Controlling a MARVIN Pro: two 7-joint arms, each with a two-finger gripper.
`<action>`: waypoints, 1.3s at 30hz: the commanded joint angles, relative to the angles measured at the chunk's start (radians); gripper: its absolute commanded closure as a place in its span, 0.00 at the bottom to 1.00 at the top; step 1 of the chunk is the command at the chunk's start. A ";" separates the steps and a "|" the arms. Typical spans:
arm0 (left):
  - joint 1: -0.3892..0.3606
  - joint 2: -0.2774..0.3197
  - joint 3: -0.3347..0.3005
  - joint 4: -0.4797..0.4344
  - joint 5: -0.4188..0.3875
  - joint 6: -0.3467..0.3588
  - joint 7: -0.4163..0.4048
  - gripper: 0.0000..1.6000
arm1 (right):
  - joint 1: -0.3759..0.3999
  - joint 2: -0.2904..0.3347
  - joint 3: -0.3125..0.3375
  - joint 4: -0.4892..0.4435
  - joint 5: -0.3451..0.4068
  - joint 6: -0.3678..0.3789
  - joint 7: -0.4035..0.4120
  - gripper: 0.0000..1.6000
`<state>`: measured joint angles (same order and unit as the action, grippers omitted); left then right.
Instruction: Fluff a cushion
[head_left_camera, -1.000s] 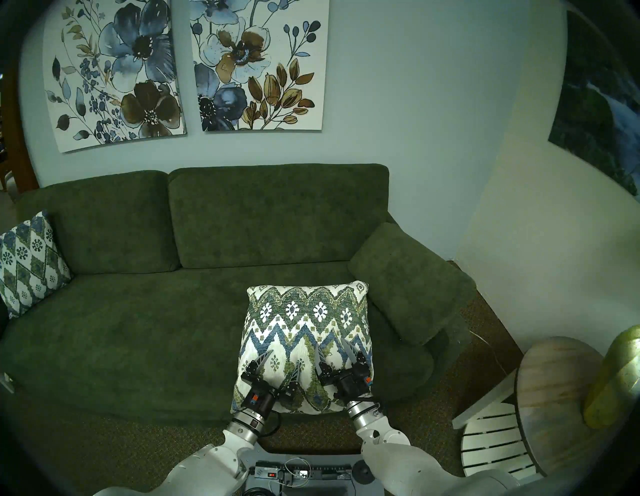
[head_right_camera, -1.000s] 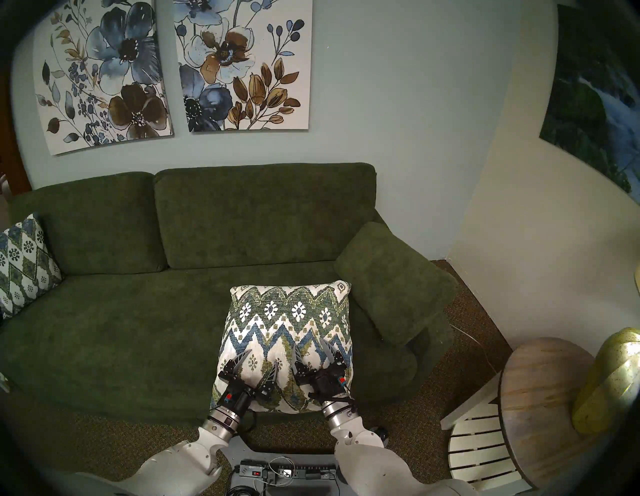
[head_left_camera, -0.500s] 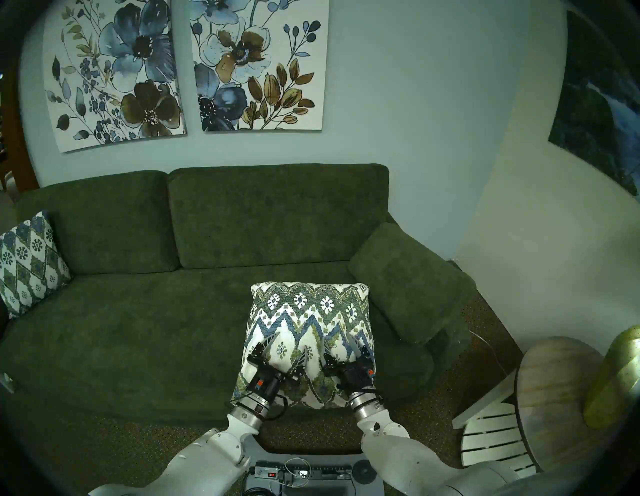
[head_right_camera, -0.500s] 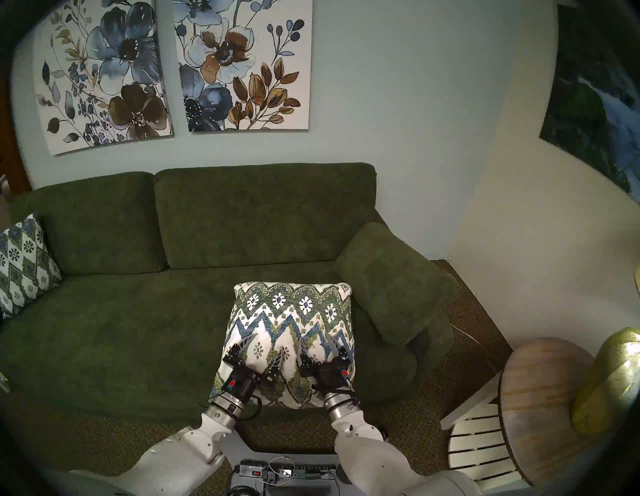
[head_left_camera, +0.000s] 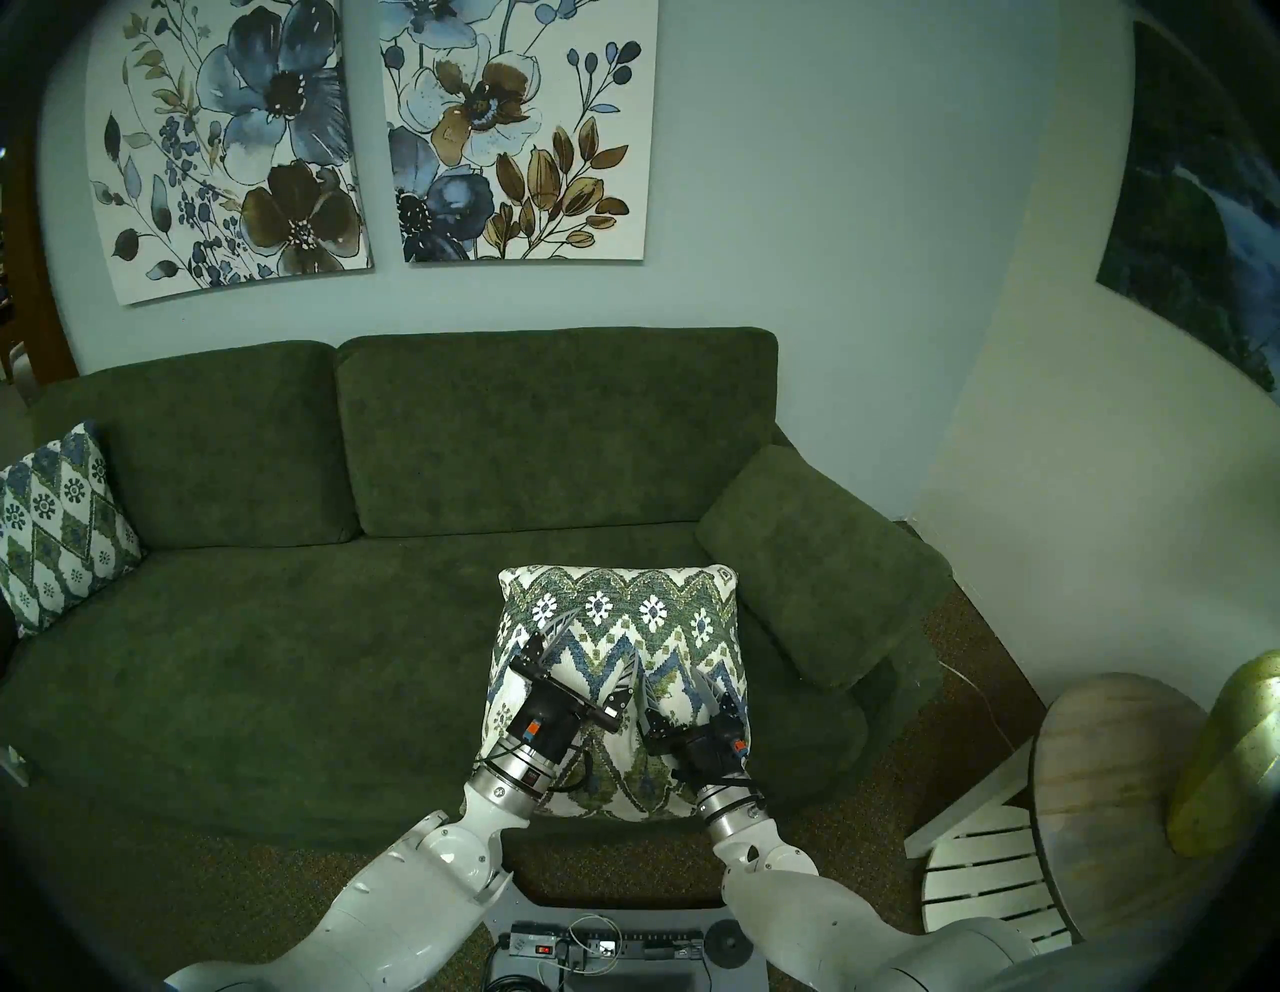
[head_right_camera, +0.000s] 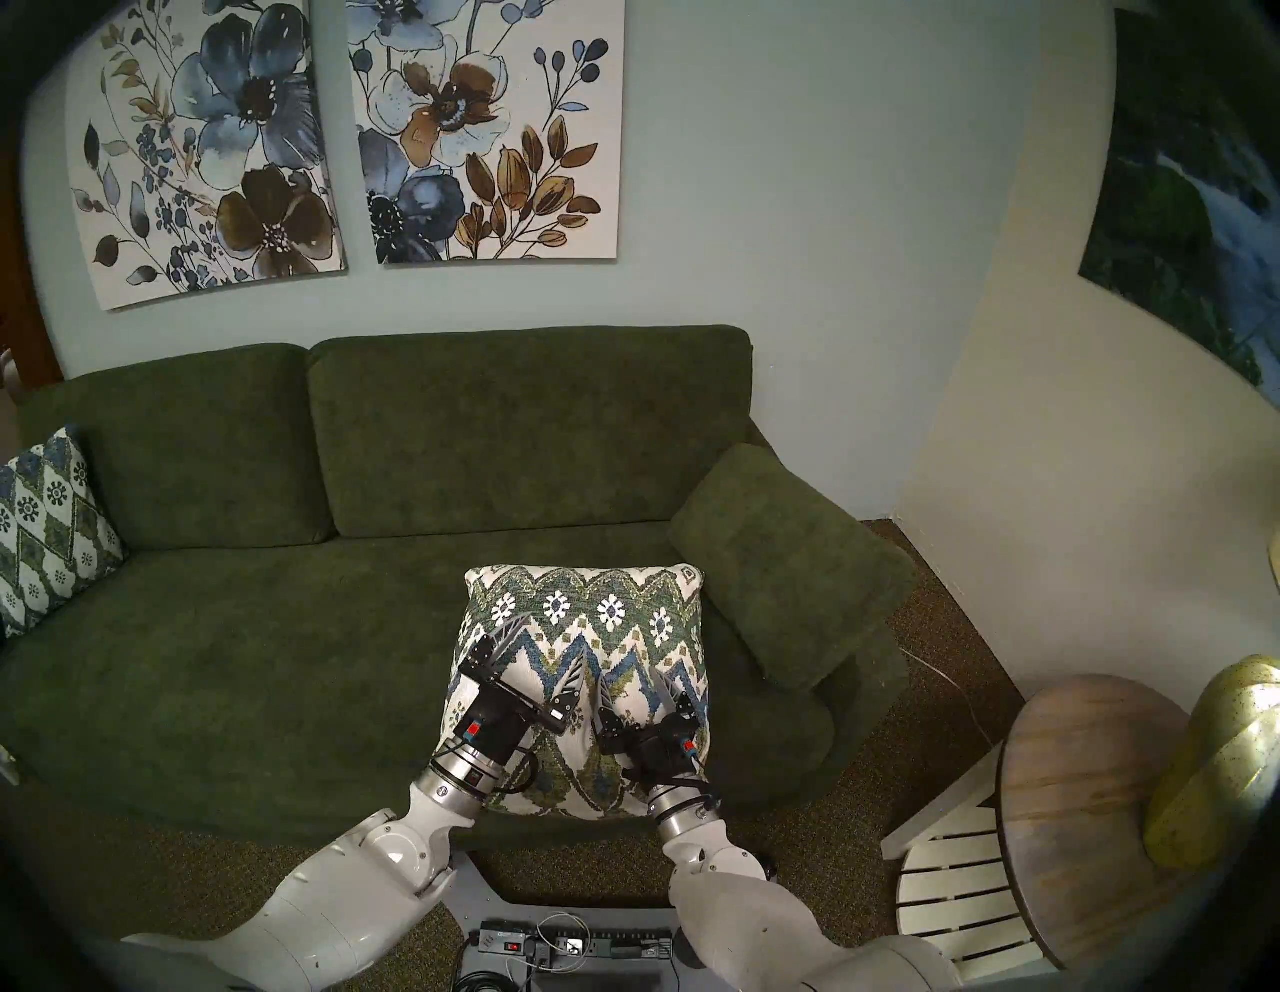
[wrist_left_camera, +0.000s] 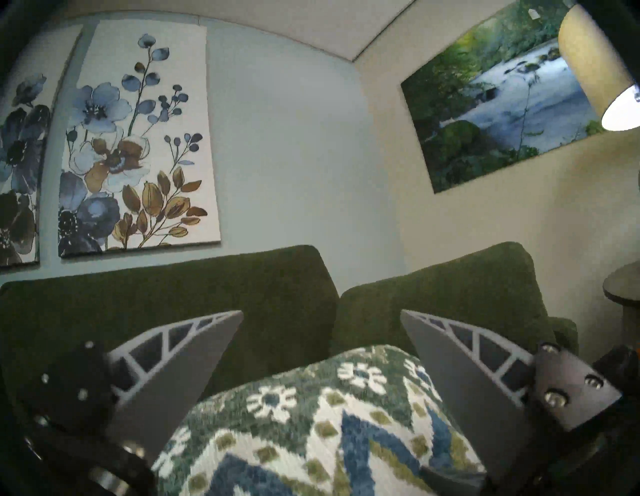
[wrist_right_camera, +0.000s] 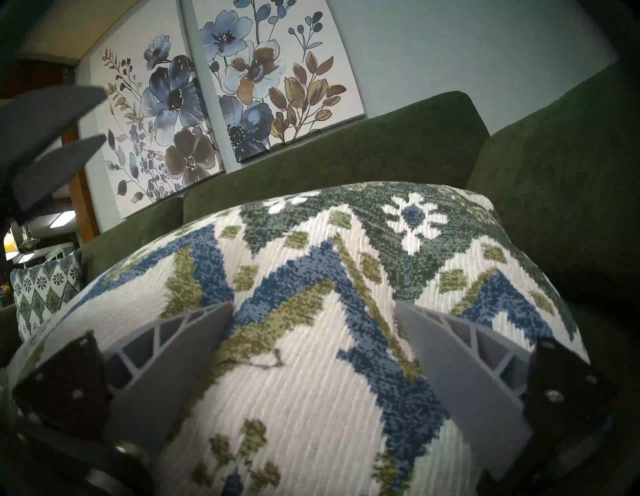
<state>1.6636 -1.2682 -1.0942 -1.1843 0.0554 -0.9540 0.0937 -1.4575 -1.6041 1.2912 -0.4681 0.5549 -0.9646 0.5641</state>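
Observation:
The cushion, cream with olive and blue zigzags, stands tilted up on the right part of the green sofa seat, against the armrest. It also shows in the other head view. My left gripper is open and raised over the cushion's left half; in the left wrist view the cushion lies just below the fingers. My right gripper is open, with both fingers pressed into the near right part of the cushion, as the right wrist view shows.
A smaller matching pillow leans at the sofa's left end. The padded armrest is right of the cushion. A round wooden side table with a yellow lamp and a white slatted stand are at the right.
Both grippers were already against the near part of the cushion. Then my left gripper lifted and moved farther over the cushion. The right gripper stayed pressed in.

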 joint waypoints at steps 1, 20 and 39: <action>-0.009 0.051 -0.040 -0.111 0.028 -0.006 0.013 0.00 | 0.012 -0.008 -0.016 0.031 -0.010 0.005 -0.011 0.00; -0.148 0.017 -0.101 0.172 0.073 0.029 0.046 0.00 | 0.026 -0.008 -0.057 0.028 -0.014 0.005 -0.016 0.00; -0.187 -0.075 -0.046 0.482 0.103 0.106 0.080 0.00 | -0.037 0.010 -0.052 -0.027 -0.007 0.005 -0.008 0.00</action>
<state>1.4847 -1.3035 -1.1521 -0.7914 0.1548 -0.8659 0.1686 -1.4607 -1.5996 1.2442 -0.4849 0.5513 -0.9637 0.5514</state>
